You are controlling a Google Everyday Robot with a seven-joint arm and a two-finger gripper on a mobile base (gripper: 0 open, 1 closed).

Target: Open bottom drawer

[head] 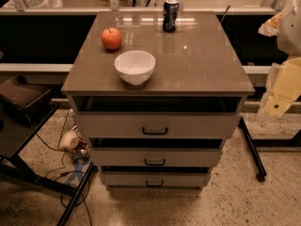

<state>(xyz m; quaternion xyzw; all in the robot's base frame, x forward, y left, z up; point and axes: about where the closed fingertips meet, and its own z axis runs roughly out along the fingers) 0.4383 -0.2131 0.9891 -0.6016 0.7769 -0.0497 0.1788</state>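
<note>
Camera view, items listed front to back. Speckled floor (235, 201) w/ loose cables (70, 192) at lower left. Bottom drawer (154, 178): lowest of three pale grey fronts, slimmest, black bar handle (154, 183) at centre; front appears flush w/ cabinet, no tray showing, so judged shut. Middle drawer (155, 157) directly above, own black handle, dark gap over it. Top drawer (155, 125): tallest front, wider dark gap beneath the surface (202, 60). On surface: white bowl (135, 66) nr front-left, red apple (112, 38) behind it, dark can (170, 15) at back, centre-right, upright. Left of cabinet: low black stand (19, 126) carrying a dark object. End effector (277, 102): pale yellow part at far right edge of frame, abt level w/ top drawer, well apart from every handle, touching nothing; apart or together, cannot tell. Task status, est.: not started as far as visible. Remaining: bring end effector down to the lowest handle, take hold, pull straight out. Care needed not to catch the middle handle just above.
</note>
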